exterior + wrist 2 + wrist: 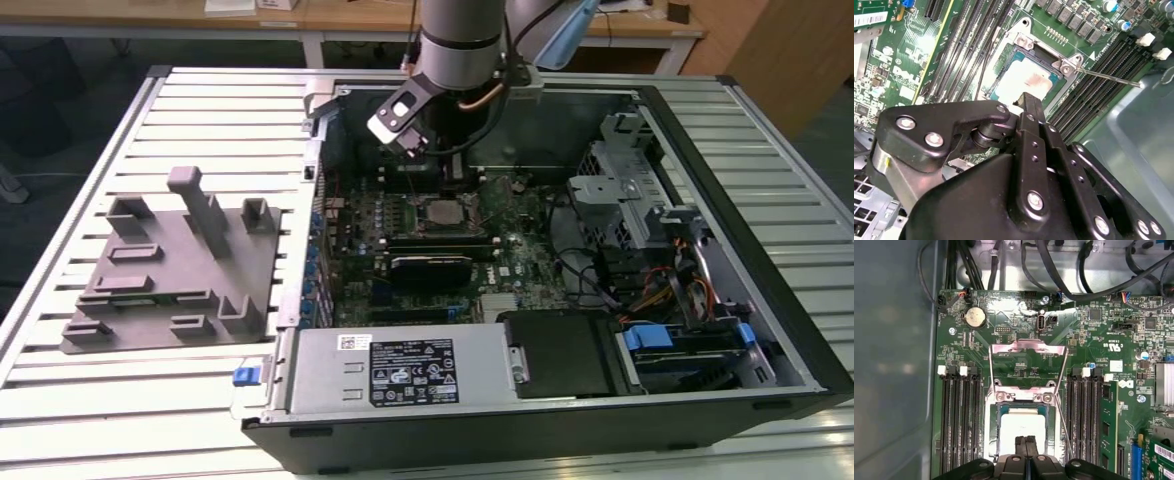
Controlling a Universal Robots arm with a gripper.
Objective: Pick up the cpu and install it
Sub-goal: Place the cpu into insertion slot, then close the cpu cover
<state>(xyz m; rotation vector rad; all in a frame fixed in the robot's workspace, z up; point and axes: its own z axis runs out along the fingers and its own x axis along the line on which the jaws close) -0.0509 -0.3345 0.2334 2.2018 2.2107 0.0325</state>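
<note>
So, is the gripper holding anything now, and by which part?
Nothing is held. The gripper has its fingers shut together over the cpu, which lies in the open socket; whether they touch it cannot be told.

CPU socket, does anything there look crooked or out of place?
Nothing looks damaged. The cpu lies flat and square in the socket, with the shut end effector above it. The load plate stands open and the wire lever is unlatched, so the socket is not clamped.

Cpu (1026, 80) lies uncovered in socket (1021, 39); tool (1030, 100) tip over cpu edge; wire lever (1109, 78) sticks out sideways.
</note>
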